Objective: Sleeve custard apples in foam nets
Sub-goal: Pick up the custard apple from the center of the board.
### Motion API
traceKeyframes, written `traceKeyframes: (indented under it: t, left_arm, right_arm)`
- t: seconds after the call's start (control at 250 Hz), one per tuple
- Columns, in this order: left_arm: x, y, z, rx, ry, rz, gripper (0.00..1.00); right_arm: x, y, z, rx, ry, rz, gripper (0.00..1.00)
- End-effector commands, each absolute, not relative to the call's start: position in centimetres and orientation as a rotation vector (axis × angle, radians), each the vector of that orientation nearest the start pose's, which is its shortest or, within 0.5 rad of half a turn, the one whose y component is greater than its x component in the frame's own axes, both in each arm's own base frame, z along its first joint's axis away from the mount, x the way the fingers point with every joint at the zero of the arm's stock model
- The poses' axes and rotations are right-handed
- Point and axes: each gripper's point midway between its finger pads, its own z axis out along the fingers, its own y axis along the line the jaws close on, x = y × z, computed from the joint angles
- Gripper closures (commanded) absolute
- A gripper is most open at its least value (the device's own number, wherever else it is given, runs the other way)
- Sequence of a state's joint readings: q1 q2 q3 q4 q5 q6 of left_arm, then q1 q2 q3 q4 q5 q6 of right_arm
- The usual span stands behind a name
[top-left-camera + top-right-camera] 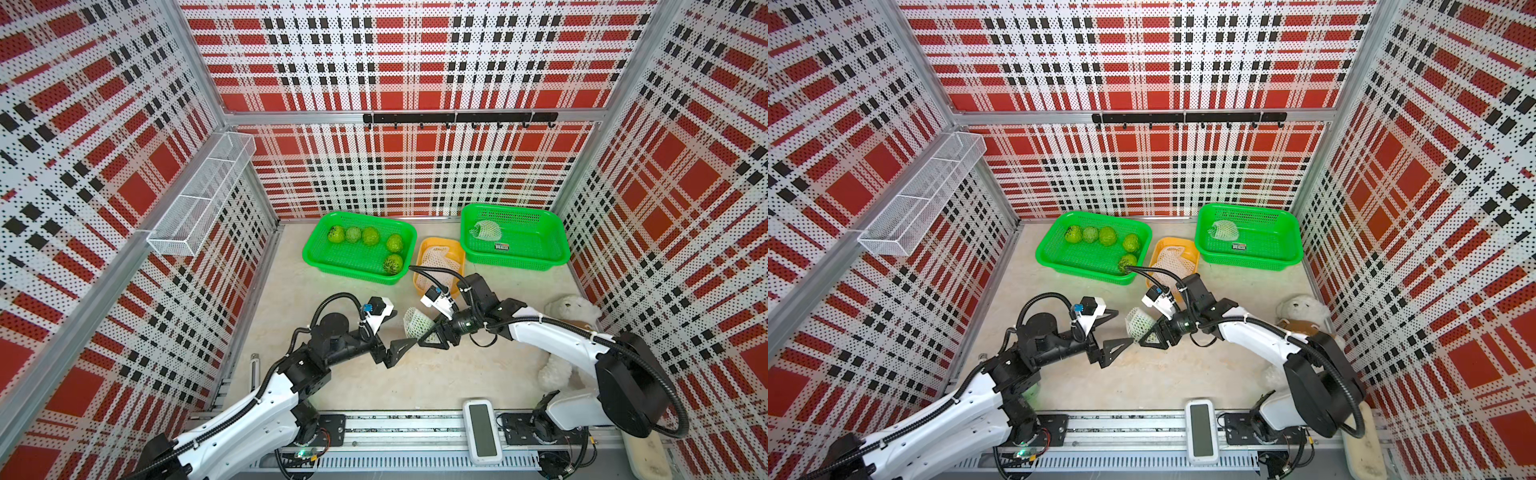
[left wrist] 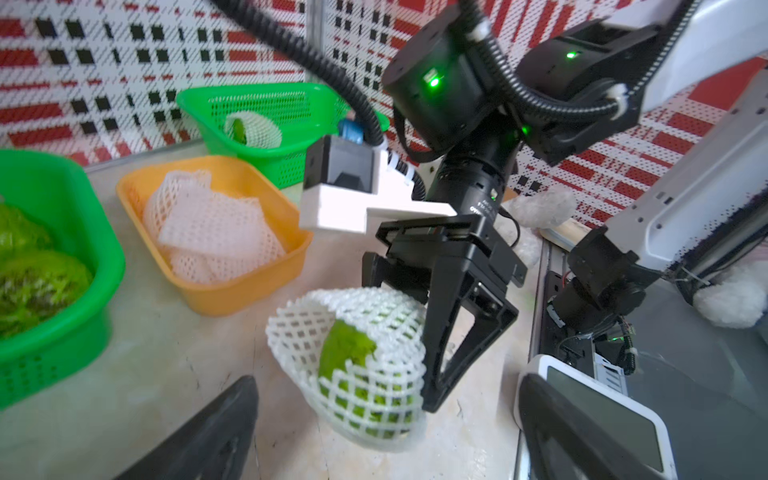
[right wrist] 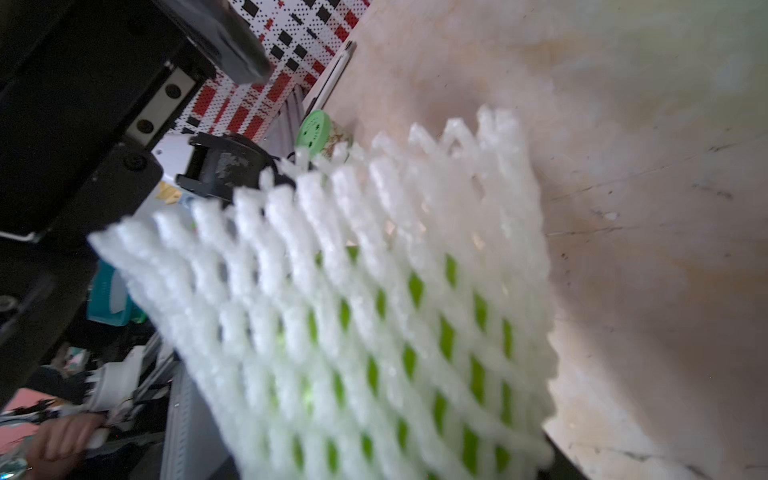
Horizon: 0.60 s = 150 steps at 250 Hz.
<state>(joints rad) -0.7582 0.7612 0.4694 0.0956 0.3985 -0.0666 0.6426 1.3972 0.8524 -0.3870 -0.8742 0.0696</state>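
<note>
Orange bin [image 1: 440,240] w/ spare foam nets [image 1: 439,260]

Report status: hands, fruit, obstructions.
Right hand shut on netted custard apple. Left hand open, empty, alongside. Five bare custard apples waiting in green basket. No obstruction seen.

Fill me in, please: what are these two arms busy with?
They are sleeving custard apples in foam nets. The right hand grips the held apple, already in its net. The left hand is open beside it, holding nothing. Five bare apples lie in the green basket, one netted apple lies in the other basket, and spare nets fill the orange tray.
</note>
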Motion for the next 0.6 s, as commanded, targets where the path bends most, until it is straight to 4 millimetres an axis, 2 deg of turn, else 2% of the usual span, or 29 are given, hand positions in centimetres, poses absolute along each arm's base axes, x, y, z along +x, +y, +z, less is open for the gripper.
traceKeyframes:
  t: [0.0,0.168,0.296,0.444,0.596]
  left_arm:
    - [15.8,-27.6,25.6,1.08,1.499,-0.96,0.01]
    - [14.4,-29.8,24.8,1.21,1.522,-1.011,0.01]
    - [14.4,-29.9,24.3,1.212,1.545,-0.984,0.01]
    - [14.4,-29.3,24.9,1.179,1.528,-0.95,0.01]
    - [14.3,-29.5,24.7,1.179,1.535,-0.936,0.01]
  right_arm:
    - [15.0,29.0,17.5,-1.115,2.342,1.536,0.44]
    - [14.4,29.0,20.9,-1.13,2.312,1.608,0.45]
    - [14.6,28.9,22.8,-1.122,2.277,1.641,0.45]
    - [15.2,28.9,23.3,-1.106,2.287,1.646,0.45]
    - [16.0,29.6,23.8,-1.055,2.297,1.688,0.46]
